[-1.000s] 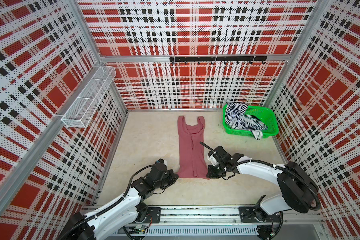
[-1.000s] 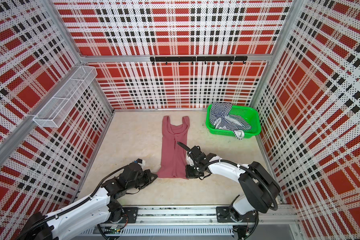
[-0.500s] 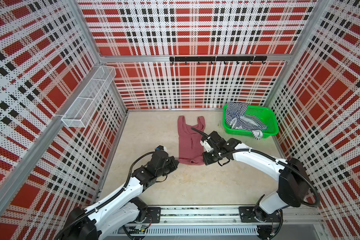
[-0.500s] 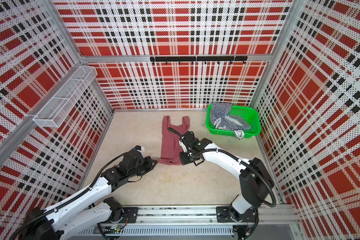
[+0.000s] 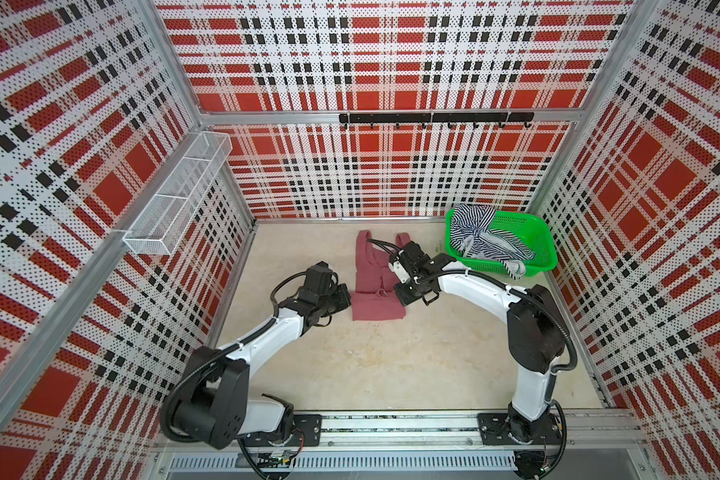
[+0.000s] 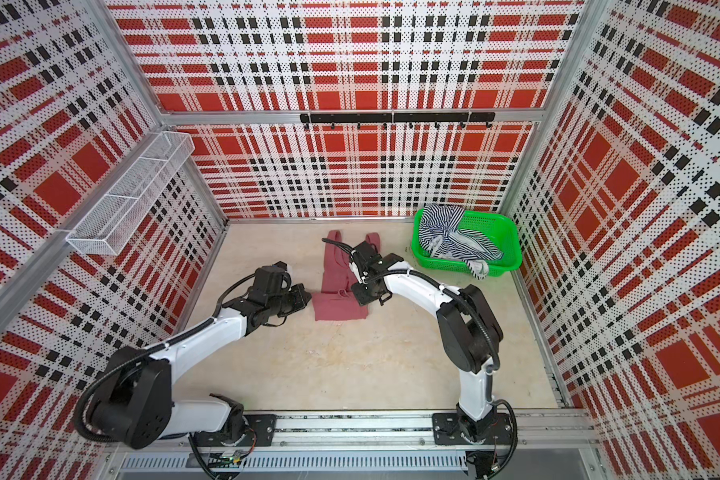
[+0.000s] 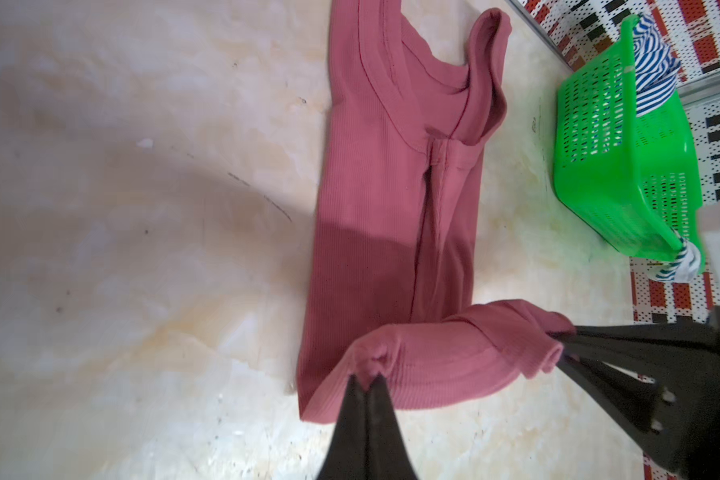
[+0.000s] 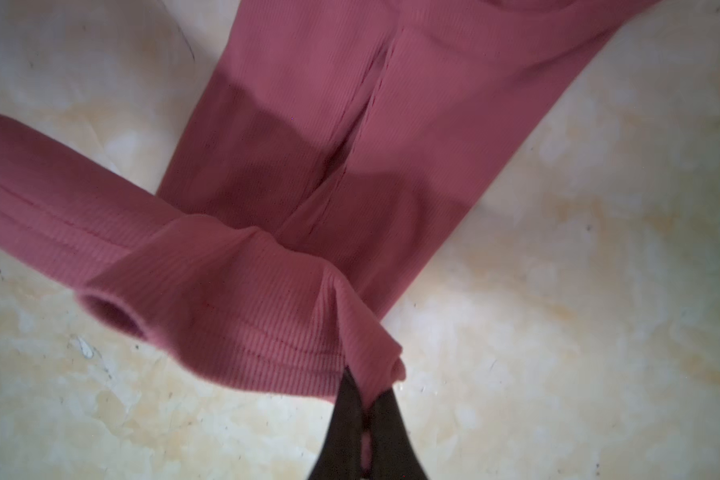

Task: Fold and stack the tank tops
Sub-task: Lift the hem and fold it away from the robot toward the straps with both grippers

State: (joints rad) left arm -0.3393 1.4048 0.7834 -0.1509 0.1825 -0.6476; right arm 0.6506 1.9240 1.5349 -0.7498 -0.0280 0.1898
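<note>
Pinching hem corners of the rose top (image 7: 371, 208), left pincer (image 7: 366, 382) and right pincer (image 8: 366, 392) hold them up. That readies the fold.

The mottled beige table (image 5: 391, 365) carries a rose tank top (image 5: 368, 266) just past centre toward 12 o'clock, straps pointing to 12, hem end raised off the surface. A green basket (image 5: 537, 237) stands at 1 o'clock, nearby.
</note>
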